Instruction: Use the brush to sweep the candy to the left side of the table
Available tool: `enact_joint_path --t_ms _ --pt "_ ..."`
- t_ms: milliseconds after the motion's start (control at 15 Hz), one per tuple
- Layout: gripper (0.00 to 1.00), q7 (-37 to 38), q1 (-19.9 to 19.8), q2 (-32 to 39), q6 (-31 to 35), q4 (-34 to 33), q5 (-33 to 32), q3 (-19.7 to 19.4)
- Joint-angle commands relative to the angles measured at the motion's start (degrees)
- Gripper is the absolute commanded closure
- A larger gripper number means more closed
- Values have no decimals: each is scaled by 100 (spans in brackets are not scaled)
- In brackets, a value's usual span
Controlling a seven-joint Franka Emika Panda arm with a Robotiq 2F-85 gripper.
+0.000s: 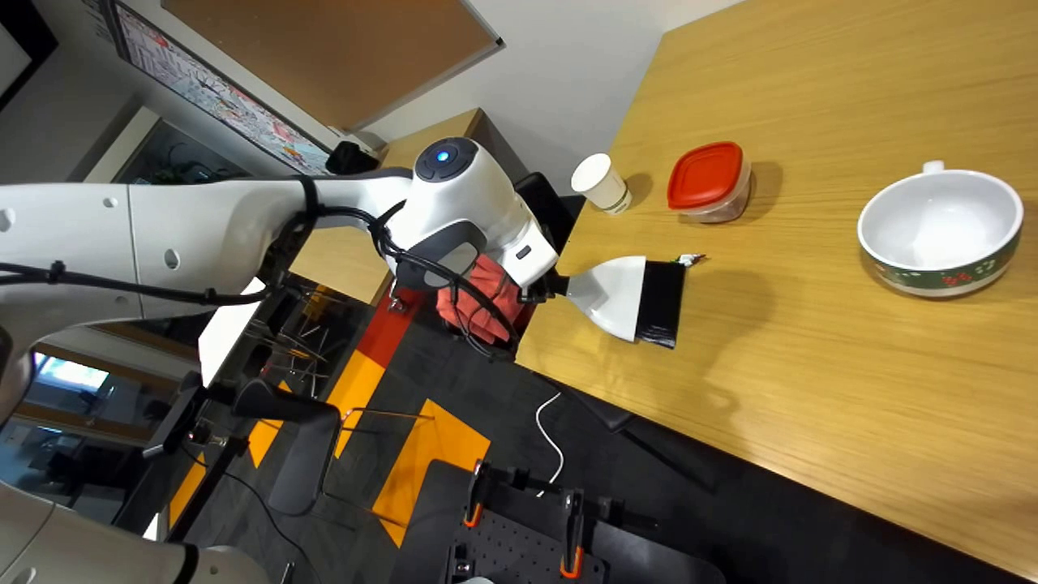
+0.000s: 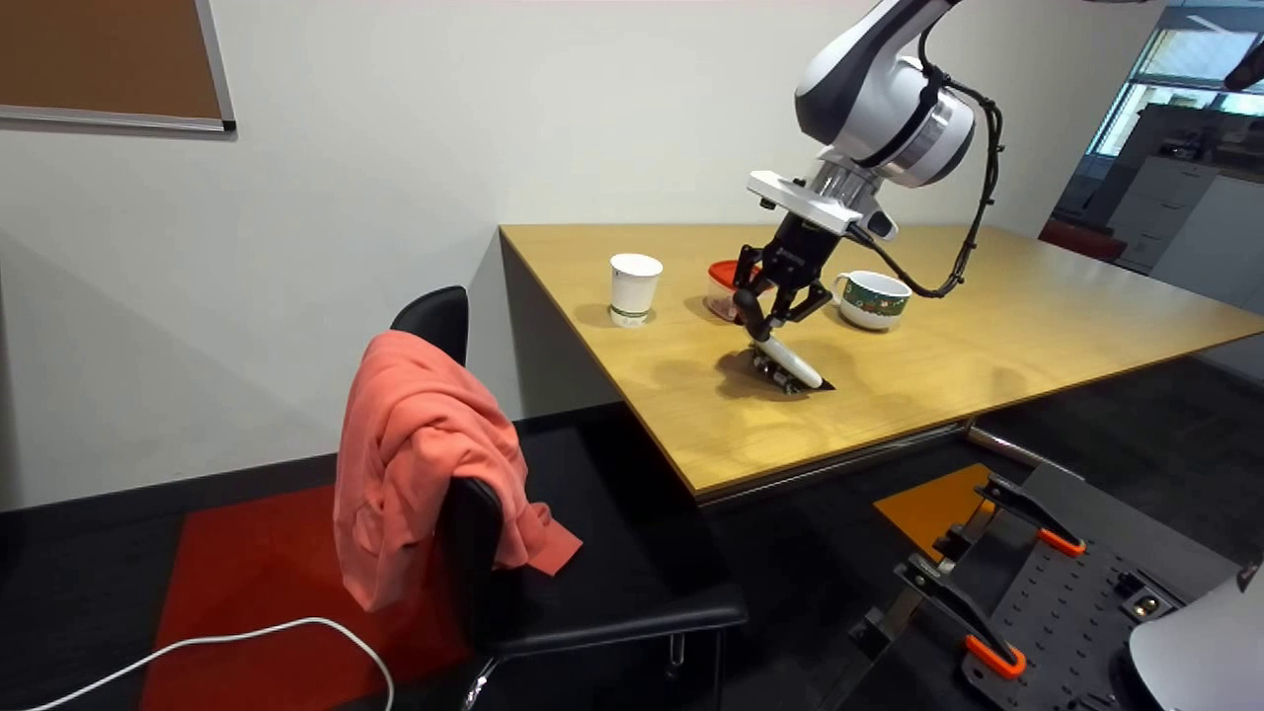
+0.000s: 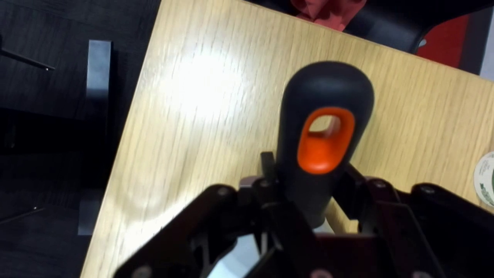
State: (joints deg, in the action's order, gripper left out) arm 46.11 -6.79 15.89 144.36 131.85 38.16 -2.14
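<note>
My gripper is shut on the black handle of the brush. The brush shows its white fan body and black bristles in an exterior view; it is seen nearly edge-on in an exterior view. In the wrist view the handle, with its orange-red hole, stands between the fingers. The bristles are at or close to the tan table. The candy peeks out at one end of the bristles; small pieces also show along the brush. Some candy may be hidden by the brush.
A white paper cup stands near the table's end. A clear container with a red lid stands beside it. A white bowl with a green band stands farther along. A chair with a coral cloth is by the table's end.
</note>
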Motion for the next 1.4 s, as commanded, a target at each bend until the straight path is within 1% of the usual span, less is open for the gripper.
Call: enact_joint_path --t_ms 0,200,400,667,800,1000,1133,1267,1333 --pt "87 -268 89 16 -354 -237 260 65" --pt "87 -312 199 19 -475 -309 282 91" --pt "87 25 380 -133 -399 -167 -98 -29" --pt "87 611 590 -529 -313 137 -1205 -256" --pt "87 840 612 -770 -395 232 -1748 -337" --pt "87 1022 537 -1088 -435 327 -2332 -422" --pt "87 954 432 -1215 -478 309 -2501 -473" --pt "87 640 287 -1204 -599 198 -2299 -508" --pt "87 390 184 -1119 -696 105 -2076 -530"
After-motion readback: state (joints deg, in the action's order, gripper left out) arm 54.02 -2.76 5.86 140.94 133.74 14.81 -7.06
